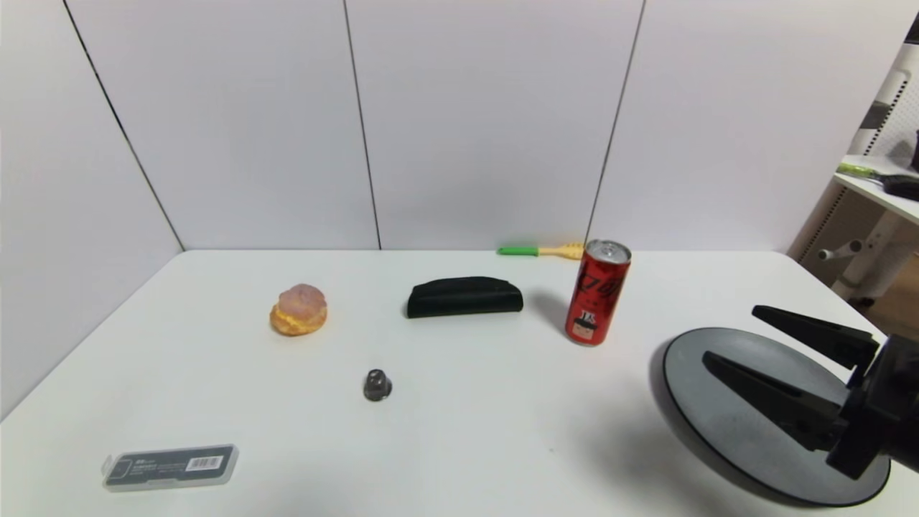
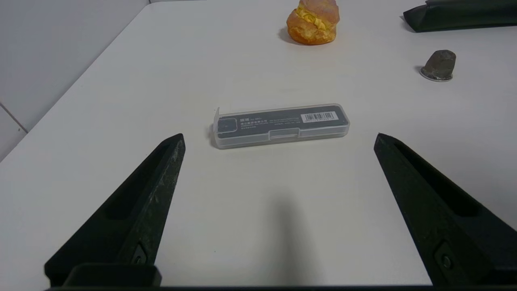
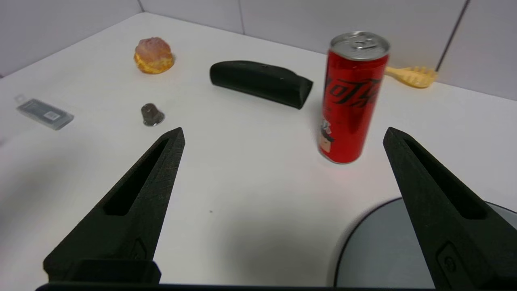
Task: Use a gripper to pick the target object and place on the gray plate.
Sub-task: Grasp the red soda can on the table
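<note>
The slim red can (image 1: pixel 598 292) stands upright on the white table, right of centre; it also shows in the right wrist view (image 3: pixel 352 97). The gray plate (image 1: pixel 689 373) lies at the front right, and its edge shows in the right wrist view (image 3: pixel 375 250). My right gripper (image 1: pixel 729 334) is open and empty, hovering over the plate, with its fingers pointing toward the can from the can's near right. In its wrist view the right gripper (image 3: pixel 282 135) is short of the can. My left gripper (image 2: pixel 278 137) is open and empty above the table's front left, out of the head view.
A black case (image 1: pixel 464 296) lies left of the can. A cream puff (image 1: pixel 299 309), a small dark cone (image 1: pixel 377 385) and a clear plastic box (image 1: pixel 170 466) sit on the left half. A yellow-green fork (image 1: pixel 542 250) lies at the back wall. A shelf (image 1: pixel 879 183) stands far right.
</note>
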Available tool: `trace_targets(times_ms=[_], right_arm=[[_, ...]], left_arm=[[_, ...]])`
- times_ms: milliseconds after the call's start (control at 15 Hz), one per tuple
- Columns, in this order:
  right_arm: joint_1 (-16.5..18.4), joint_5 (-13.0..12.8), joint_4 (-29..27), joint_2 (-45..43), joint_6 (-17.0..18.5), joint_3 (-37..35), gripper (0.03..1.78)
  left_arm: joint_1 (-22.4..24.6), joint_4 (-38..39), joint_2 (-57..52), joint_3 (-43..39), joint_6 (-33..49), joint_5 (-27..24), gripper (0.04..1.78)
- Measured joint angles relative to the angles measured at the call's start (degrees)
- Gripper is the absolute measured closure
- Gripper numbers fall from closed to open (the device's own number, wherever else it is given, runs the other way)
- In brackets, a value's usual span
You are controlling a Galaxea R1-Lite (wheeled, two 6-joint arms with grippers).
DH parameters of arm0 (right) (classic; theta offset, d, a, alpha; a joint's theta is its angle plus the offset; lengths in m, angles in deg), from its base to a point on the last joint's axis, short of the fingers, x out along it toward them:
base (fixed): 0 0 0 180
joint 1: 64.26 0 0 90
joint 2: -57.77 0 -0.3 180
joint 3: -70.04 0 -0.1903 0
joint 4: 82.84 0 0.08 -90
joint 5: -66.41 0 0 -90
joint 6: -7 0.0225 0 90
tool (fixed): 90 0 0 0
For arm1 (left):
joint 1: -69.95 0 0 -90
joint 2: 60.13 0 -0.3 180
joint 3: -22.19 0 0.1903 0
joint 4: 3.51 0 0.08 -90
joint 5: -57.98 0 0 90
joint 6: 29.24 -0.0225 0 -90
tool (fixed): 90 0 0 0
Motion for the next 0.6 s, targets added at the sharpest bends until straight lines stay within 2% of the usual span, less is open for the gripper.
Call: trace_targets(times_ms=[267,600], right_arm=[[-1.3,-0.1,4.9,7.6,-0.3,0.9,0.11],[0.9,-0.2,14.2,20.3,-0.5,3.4,0.11]], left_arm=[[0.0,0.0,0.0,0.0,0.0,0.0,0.13],[0.0,0.0,0.0,0.0,0.0,0.0,0.13]])
